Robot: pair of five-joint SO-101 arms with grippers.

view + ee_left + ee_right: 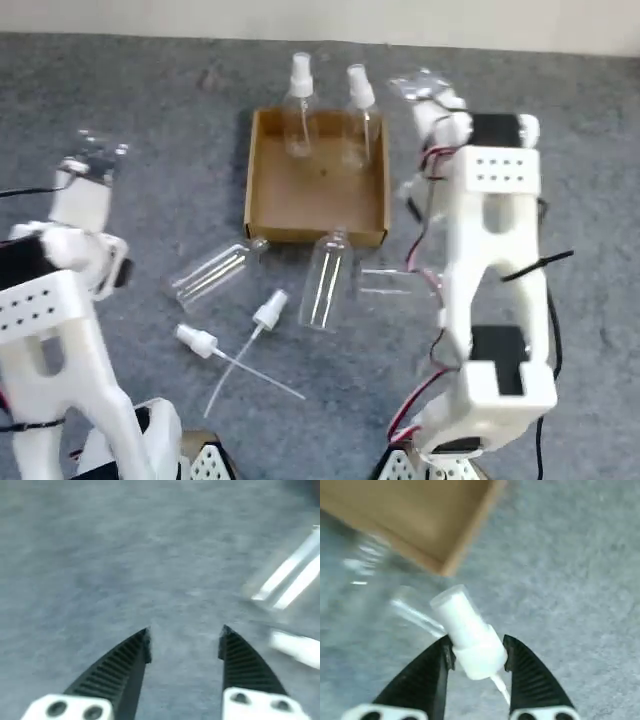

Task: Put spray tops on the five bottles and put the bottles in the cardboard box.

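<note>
- Two capless bottles (pixel 215 270) lie at the cardboard box's (pixel 300 195) six o'clock edge; the right-hand bottle (pixel 325 280) runs twelve-to-six, neck toward the box.
- My right gripper (pixel 477 640) pinches a spray top (pixel 462 617), out at the box's four o'clock corner; that bottle lies at seven o'clock from it.
- My left gripper (pixel 186 629) gapes over bare carpet (pixel 100 555), farther off, I judge.

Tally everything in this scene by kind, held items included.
Capped bottles in the cardboard box: 2
Uncapped bottles lying on the table: 3, one faint
Loose spray tops: 2
Spray top in the right end effector: 1
Cardboard box: 1
Total: 9
</note>
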